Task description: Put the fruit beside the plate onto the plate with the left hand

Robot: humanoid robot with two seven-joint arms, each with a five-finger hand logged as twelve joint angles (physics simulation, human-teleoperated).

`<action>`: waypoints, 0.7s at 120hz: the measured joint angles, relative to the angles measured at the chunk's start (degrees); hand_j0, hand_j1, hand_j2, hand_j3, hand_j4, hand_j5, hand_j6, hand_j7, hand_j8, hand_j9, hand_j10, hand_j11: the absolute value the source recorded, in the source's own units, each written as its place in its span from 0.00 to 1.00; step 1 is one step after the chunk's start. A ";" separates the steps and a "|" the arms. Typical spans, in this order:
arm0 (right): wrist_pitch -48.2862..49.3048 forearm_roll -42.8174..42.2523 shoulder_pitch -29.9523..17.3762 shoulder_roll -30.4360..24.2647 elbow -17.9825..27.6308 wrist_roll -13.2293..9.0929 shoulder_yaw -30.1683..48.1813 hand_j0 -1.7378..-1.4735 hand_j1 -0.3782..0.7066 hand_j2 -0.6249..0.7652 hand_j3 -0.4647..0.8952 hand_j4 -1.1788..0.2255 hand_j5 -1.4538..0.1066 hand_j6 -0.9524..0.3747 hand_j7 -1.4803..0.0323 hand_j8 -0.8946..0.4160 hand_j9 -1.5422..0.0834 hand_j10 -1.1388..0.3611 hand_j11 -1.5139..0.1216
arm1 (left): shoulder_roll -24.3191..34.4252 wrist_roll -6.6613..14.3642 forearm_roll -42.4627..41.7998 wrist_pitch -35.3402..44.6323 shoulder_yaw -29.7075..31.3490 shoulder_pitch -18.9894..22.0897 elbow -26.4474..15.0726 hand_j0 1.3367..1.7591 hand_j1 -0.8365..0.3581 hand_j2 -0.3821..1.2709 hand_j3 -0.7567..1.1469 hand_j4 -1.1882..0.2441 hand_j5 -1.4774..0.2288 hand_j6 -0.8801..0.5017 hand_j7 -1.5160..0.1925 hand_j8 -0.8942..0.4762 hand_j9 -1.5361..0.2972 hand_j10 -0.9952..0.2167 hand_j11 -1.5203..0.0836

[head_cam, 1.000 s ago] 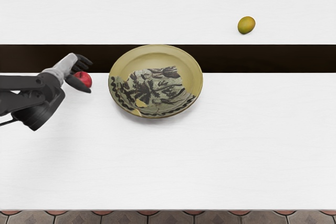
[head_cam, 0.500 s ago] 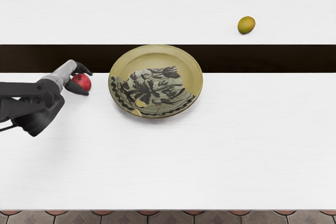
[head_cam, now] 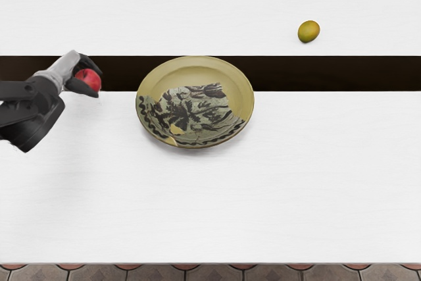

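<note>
A small red fruit [head_cam: 89, 79] sits inside my left hand [head_cam: 83, 78], whose dark fingers are curled shut around it. The hand is raised above the table to the left of the plate, over the edge of the dark gap. Its arm enters from the left edge. The olive-yellow plate [head_cam: 240, 83] with a dark floral pattern lies at the table's middle, holding nothing. The fruit is well apart from the plate's left rim.
A yellow-green fruit [head_cam: 308, 31] rests on the far white table strip at the upper right. A dark gap [head_cam: 329, 74] runs between the two white surfaces behind the plate.
My left hand closed on the red fruit, then lifted it up and slightly left, away from the table surface. The plate and the yellow-green fruit stayed put.
</note>
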 joint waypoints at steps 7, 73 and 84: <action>0.00 0.00 0.00 0.00 0.00 0.00 0.00 0.30 0.03 0.45 0.34 0.84 0.93 0.72 0.98 0.68 0.95 0.76 0.93 | 1.10 -0.01 0.00 0.00 0.71 -1.96 -0.53 0.76 0.42 0.41 0.40 0.38 0.33 0.38 0.37 0.41 0.35 0.36 0.39; 0.00 -0.01 0.00 0.00 0.00 0.00 0.00 0.30 0.03 0.45 0.34 0.84 0.93 0.72 0.98 0.68 0.95 0.76 0.93 | -11.75 -0.06 -0.51 -0.11 2.83 -9.84 -2.40 0.76 0.42 0.43 0.40 0.39 0.29 0.38 0.35 0.41 0.34 0.35 0.39; 0.00 -0.01 0.00 0.00 0.00 0.00 0.00 0.30 0.03 0.45 0.34 0.84 0.93 0.72 0.98 0.68 0.95 0.76 0.93 | -13.79 -0.05 -0.57 -0.11 2.81 -9.74 -2.93 0.76 0.41 0.44 0.40 0.39 0.29 0.39 0.35 0.41 0.34 0.35 0.39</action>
